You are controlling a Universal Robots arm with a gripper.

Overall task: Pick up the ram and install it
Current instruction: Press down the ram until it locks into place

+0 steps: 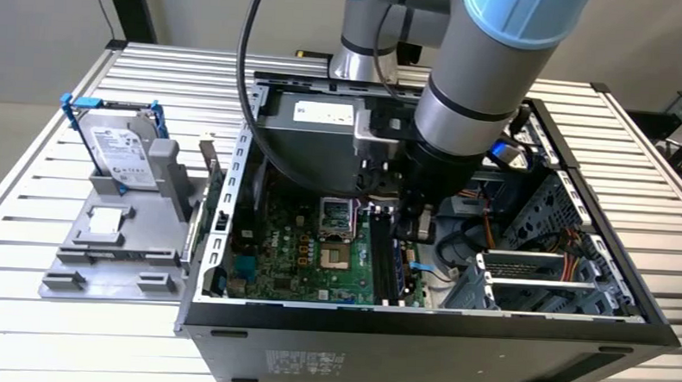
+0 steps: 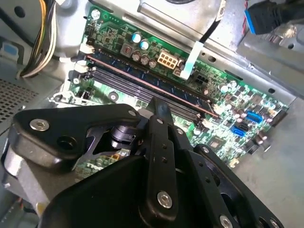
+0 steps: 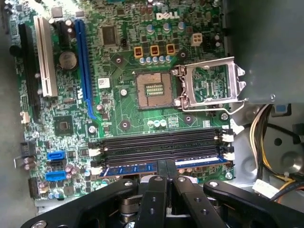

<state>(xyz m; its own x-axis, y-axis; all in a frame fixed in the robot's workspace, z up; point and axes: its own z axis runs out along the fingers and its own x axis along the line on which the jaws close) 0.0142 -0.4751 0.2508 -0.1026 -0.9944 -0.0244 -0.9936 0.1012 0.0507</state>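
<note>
The ram [image 3: 133, 169] is a thin bluish strip standing in the memory slot closest to the gripper, with the other black slots [image 3: 161, 145] beside it bare. My gripper [image 3: 166, 164] is shut, its two fingertips pressed together. They rest on the ram's top edge near its middle rather than clamping its faces. In the exterior view the gripper [image 1: 412, 233] reaches down inside the open computer case [image 1: 428, 320], over the slots at the motherboard's right side. In the second wrist view the black fingers [image 2: 159, 109] point at the long slots [image 2: 123, 78].
A CPU socket [image 3: 154, 90] with its open metal latch [image 3: 209, 85] lies just beyond the slots. Cable bundles [image 3: 266, 137] and the drive cage [image 1: 539, 277] crowd one side. A silver hard drive [image 1: 124, 151] in a blue frame stands on a grey fixture [image 1: 114, 241] outside the case.
</note>
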